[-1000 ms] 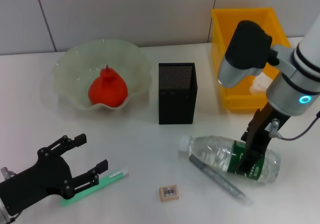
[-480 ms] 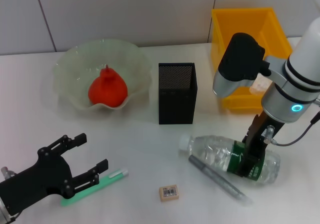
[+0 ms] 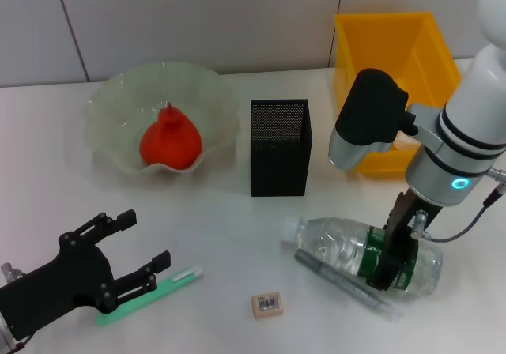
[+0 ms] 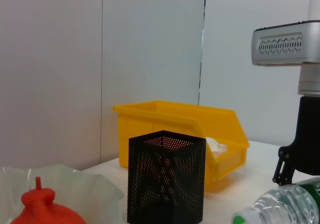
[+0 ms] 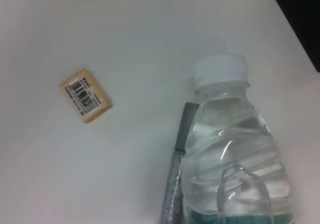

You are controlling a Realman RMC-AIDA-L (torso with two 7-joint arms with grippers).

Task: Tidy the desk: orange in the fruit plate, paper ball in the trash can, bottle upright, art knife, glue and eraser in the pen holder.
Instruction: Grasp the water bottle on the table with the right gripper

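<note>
On the desk [image 3: 237, 235], I see the bottle [image 3: 360, 250] lying on its side at my right, cap toward the centre, with my right gripper [image 3: 395, 259] lowered onto its green-labelled section; the black fingers straddle the label and appear clenched on it. A grey pen-like tool [image 3: 344, 283] lies just beside the bottle on the near side, touching or nearly touching it along its length. The eraser [image 3: 266, 304] sits apart, nearer the front edge, barcode sticker up. The pen holder [image 3: 281, 147] stands upright at centre, between the fruit plate [image 3: 111, 101] and the trash can [image 3: 371, 54]. The orange [image 3: 169, 141] rests in the plate. My right arm's upper housing covers part of the can's front wall in the head view. My left gripper [image 3: 118, 259] is parked low at the front left, fingers spread and released, above a green-and-white stick [image 3: 162, 287] lying flat on the desk. The left wrist view shows what the head view hides: the paper ball [image 4: 216, 146] lies inside the can, visible over its lowered front lip. The right wrist view shows the bottle's white cap [image 5: 221, 69] and the tool's grey end [image 5: 186, 129] pressed close against the bottle's shoulder, with the eraser well apart from both.
</note>
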